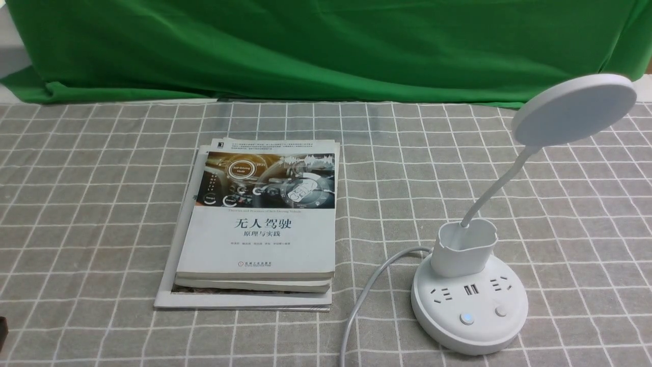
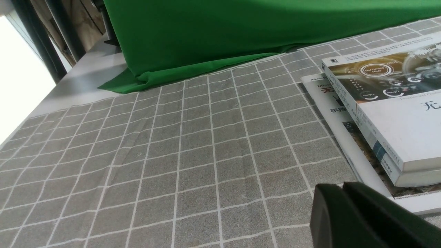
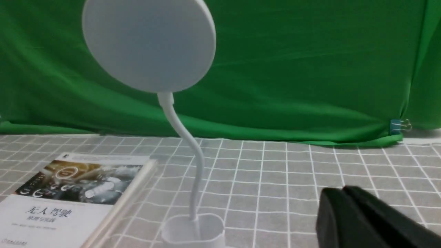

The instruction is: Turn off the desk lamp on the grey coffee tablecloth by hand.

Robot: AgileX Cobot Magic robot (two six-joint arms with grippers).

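The white desk lamp (image 1: pixel 469 306) stands on the grey coffee tablecloth (image 1: pixel 91 204) at the front right. Its disc head (image 1: pixel 574 109) is raised to the right on a bendy neck above the cup holder (image 1: pixel 463 247). The left of the two base buttons (image 1: pixel 466 318) glows faintly blue. In the right wrist view the lamp head (image 3: pixel 148 41) and cup (image 3: pixel 193 230) show, and my right gripper (image 3: pixel 343 189) is shut and empty, beside the lamp and apart from it. My left gripper (image 2: pixel 342 186) is shut and empty over the cloth (image 2: pixel 206 155), near the books' corner.
A stack of books (image 1: pixel 260 229) lies on the cloth left of the lamp. The lamp's white cord (image 1: pixel 364 295) runs from the base toward the front edge. A green cloth (image 1: pixel 305 46) hangs across the back. A dark object (image 1: pixel 2 330) shows at the left edge.
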